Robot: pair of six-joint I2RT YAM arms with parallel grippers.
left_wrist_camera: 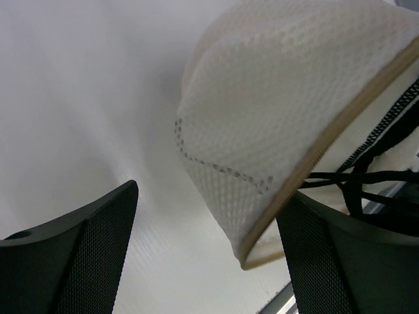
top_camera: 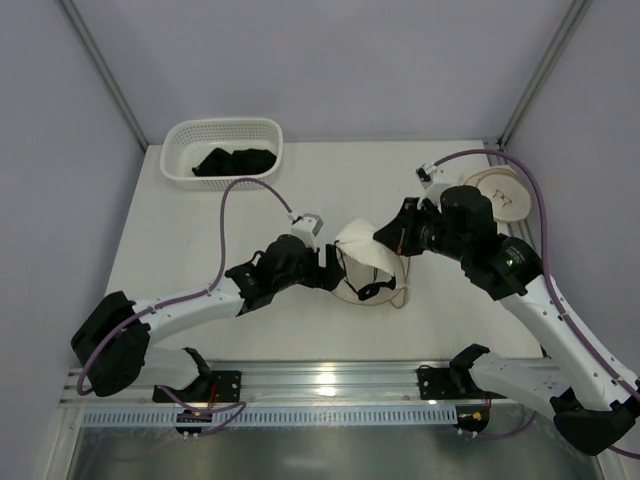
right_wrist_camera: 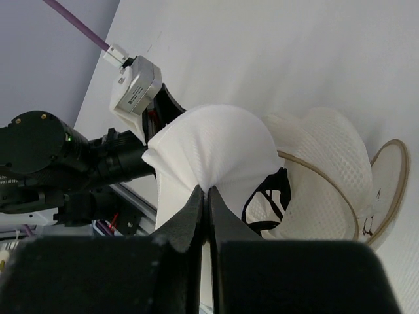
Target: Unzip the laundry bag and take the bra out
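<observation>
My right gripper [right_wrist_camera: 208,190] is shut on a fold of the white bra [right_wrist_camera: 213,147] and holds it lifted above the table; thin black straps [right_wrist_camera: 265,203] trail from it down into the laundry bag. The laundry bag [right_wrist_camera: 327,167], cream mesh with a brown-trimmed rim, lies unzipped, its round lid [right_wrist_camera: 387,186] flipped aside. In the top view the bra [top_camera: 358,243] hangs from the right gripper [top_camera: 382,237] at the table's middle. My left gripper [left_wrist_camera: 213,193] is open, close against the bag [left_wrist_camera: 275,111]; the brown rim hangs between its fingers, near the right one.
A white lattice basket [top_camera: 222,128] with black cloth [top_camera: 235,160] stands at the back left. A round cream disc with a black mark [top_camera: 503,192] lies at the back right behind the right arm. The metal rail [top_camera: 330,378] runs along the near edge.
</observation>
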